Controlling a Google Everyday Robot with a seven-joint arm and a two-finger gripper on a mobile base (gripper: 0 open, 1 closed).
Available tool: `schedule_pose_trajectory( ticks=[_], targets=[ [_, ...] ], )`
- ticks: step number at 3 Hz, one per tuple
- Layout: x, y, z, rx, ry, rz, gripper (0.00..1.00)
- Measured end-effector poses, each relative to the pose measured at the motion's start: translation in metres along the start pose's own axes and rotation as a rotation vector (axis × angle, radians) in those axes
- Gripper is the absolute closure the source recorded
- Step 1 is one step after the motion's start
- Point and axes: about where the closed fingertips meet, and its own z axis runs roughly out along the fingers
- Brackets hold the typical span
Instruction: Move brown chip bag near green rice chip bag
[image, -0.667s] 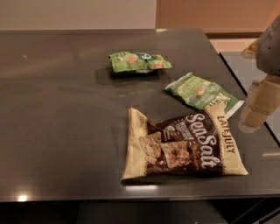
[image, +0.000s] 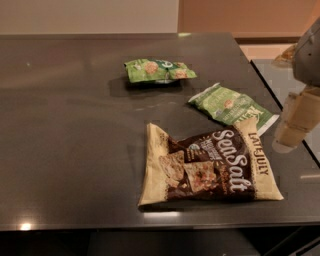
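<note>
Three snack bags lie flat on a dark grey, glossy tabletop (image: 75, 150), all closed, so their contents stay hidden and only the printed pictures hint at what is inside.

The brown chip bag (image: 210, 167), the largest, has a dark brown front, cream-yellow edges, white "Sea Salt" lettering and pictures of triangular chips. It sits toward the near right part of the table, with its cream side fanned out to the left. The small bright green crinkled rice chip bag (image: 159, 70), printed with round tan-orange chips and a small white logo, lies farther back near the middle of the table, well apart from the brown one. Between them and to the right lies a paler green bag with a white end (image: 232, 107), set at a slant. Its white end meets the upper right corner of the brown bag, though which one lies on top is hard to make out.

At the right edge, the beige gripper (image: 286, 141) hangs from a grey arm segment (image: 310, 50) that is cut off by the frame. It hovers over the table's right rim, just beside the brown bag's upper right corner and the pale bag's white end, touching neither. It grasps nothing that can be seen, and it is fully released.

Past the table's right rim, a second, lighter surface (image: 280, 80) is only partly in view, and a yellowish shape (image: 286, 53) at its far end is too blurred to name.
</note>
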Motion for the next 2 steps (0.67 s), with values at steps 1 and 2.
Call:
schedule_pose_trajectory(
  ticks=[1, 2],
  targets=[
    [-0.014, 0.014, 0.003, -0.028, -0.052, -0.057, 0.0],
    [-0.026, 0.029, 0.01, -0.057, -0.087, -0.111, 0.0]
  ],
)
